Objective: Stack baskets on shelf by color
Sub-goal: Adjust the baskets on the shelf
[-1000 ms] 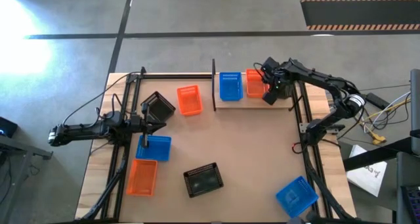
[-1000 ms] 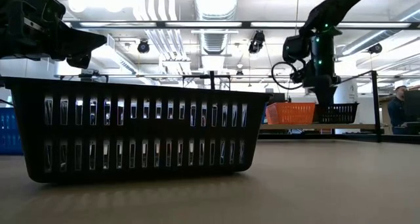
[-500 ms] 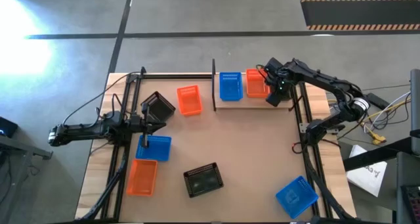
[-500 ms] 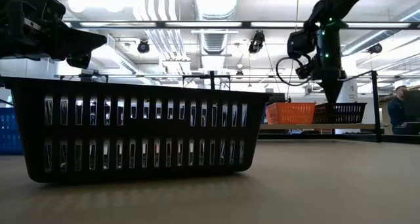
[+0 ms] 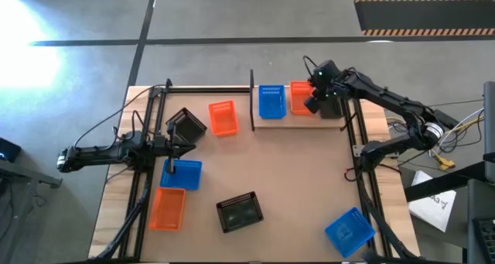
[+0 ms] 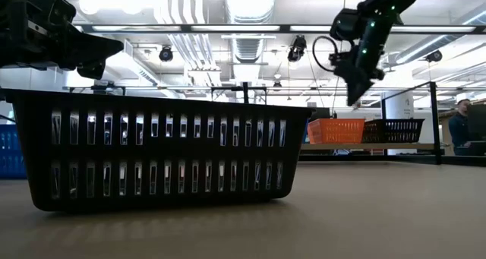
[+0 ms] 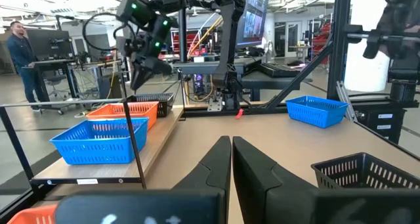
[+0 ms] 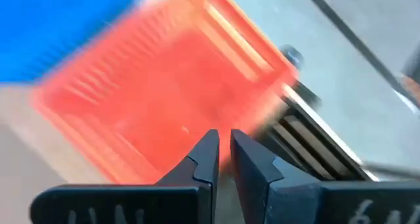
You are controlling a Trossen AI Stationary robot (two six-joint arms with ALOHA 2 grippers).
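The shelf (image 5: pixel 263 120) stands at the table's far right with a blue basket (image 5: pixel 271 101), an orange basket (image 5: pixel 298 98) and a black basket (image 6: pixel 393 130) side by side on its plank. My right gripper (image 5: pixel 310 106) hangs shut and empty above the orange basket (image 8: pixel 164 99), tipped at a slant (image 6: pixel 354 98). My left gripper (image 7: pixel 231 152) is shut and empty at the table's left (image 5: pixel 173 145), next to a tilted black basket (image 5: pixel 186 125). On the table lie an orange basket (image 5: pixel 223 117), a blue basket (image 5: pixel 183 173), an orange basket (image 5: pixel 167 207), a black basket (image 5: pixel 239 211) and a blue basket (image 5: pixel 349 231).
Black frame rails run along the table's left (image 5: pixel 147 163) and right (image 5: pixel 363 179) sides. The shelf's black upright end (image 5: pixel 252 101) stands between the shelf and the loose orange basket. A person (image 6: pixel 460 126) stands in the room behind the table.
My right gripper has risen from just above the black basket on the shelf, tipped to a slant, and gone a little toward the table's left, over the orange basket on the shelf. The black basket on the shelf has shifted a little; the other baskets have stayed in place.
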